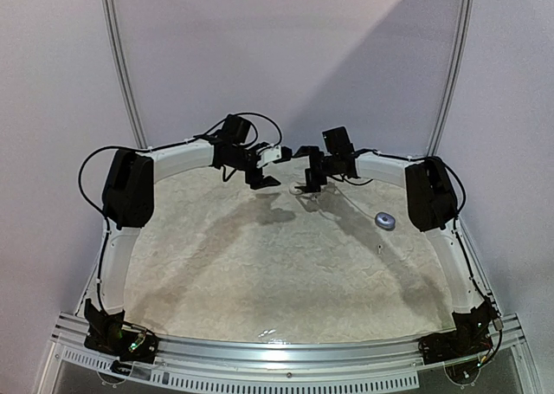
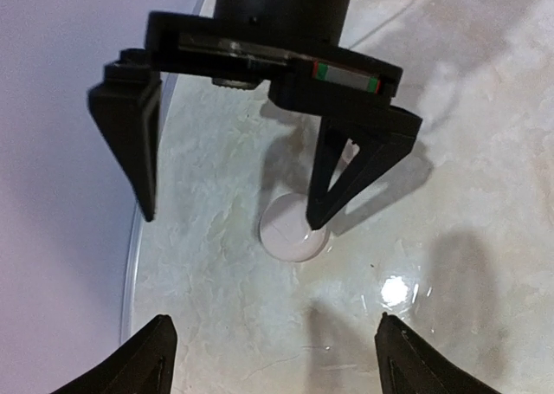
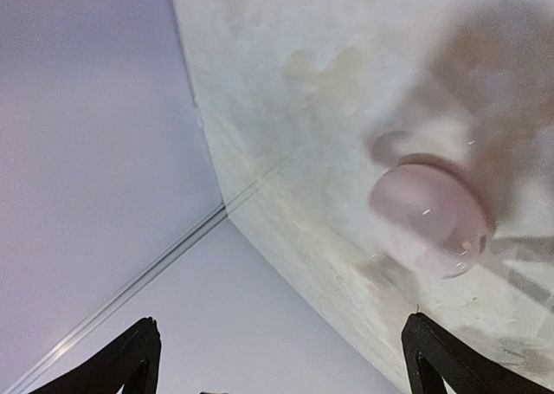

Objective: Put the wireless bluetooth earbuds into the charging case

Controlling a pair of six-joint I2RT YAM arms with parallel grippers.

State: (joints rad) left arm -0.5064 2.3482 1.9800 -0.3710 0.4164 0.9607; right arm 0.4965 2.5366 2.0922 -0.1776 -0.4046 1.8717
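At the far middle of the table, your two arms face each other over a round pale case. It lies flat on the surface. Being round, it shows no long axis, and you cannot tell which way it faces. The right wrist view shows it blurred, as a smooth pale dome.

Your right gripper has its jaws spread wide. One fingertip sits at the case's rim, but you cannot tell whether it is touching or just above. The other finger stands well off to the side, near the table edge. Your left gripper is also spread wide and holds nothing, with the case between and beyond its fingers.

The earbuds are too small to make out in any view, so you cannot tell where they lie or which way they point.

Off to the right, near your right arm's elbow, an oval grey case lies alone, its long axis roughly across the table.
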